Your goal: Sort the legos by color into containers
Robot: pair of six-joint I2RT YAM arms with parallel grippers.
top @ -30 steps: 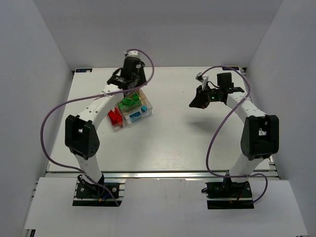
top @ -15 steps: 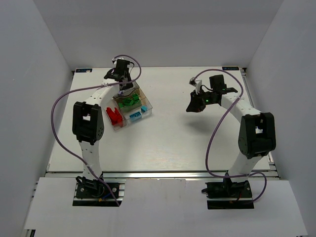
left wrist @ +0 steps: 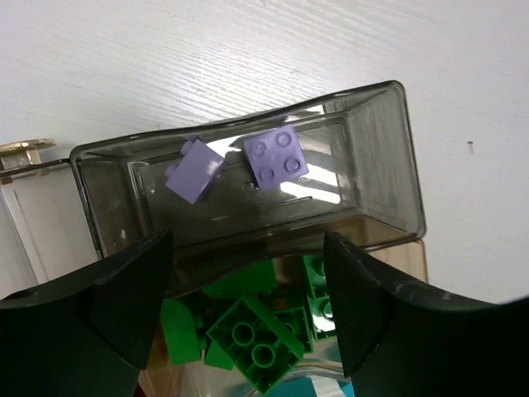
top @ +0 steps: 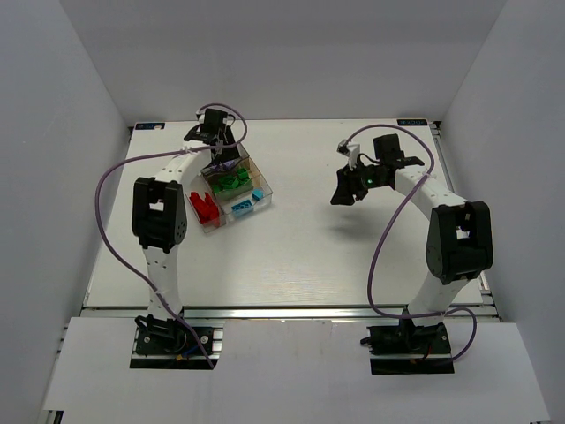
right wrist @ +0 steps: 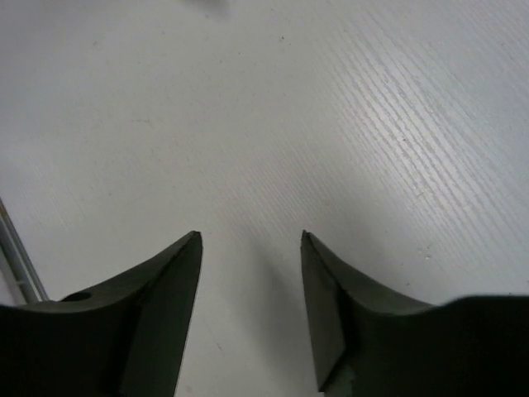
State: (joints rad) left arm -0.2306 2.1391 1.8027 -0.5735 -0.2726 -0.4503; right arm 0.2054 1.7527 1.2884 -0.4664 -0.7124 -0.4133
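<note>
The clear box (top: 265, 190) sits left of the table's middle, its containers holding red legos (top: 205, 209), green legos (top: 231, 183) and cyan legos (top: 245, 205). My left gripper (top: 220, 157) hovers over the box's far end. In the left wrist view that gripper (left wrist: 245, 248) is open and holds nothing. Below it lie green legos (left wrist: 256, 335). Two pale purple legos (left wrist: 277, 155) show through the smoky plastic (left wrist: 388, 165) beyond. My right gripper (top: 341, 194) hangs open over bare table at the right, and the right wrist view shows nothing between its fingers (right wrist: 250, 236).
White walls enclose the table (top: 300, 256) on the left, right and back. Purple cables loop off both arms, one (top: 97, 212) out to the left and one (top: 380, 256) beside the right arm.
Both grippers have opened. The left arm's gripper settled at the box's far end. The right gripper drifted slightly left.
</note>
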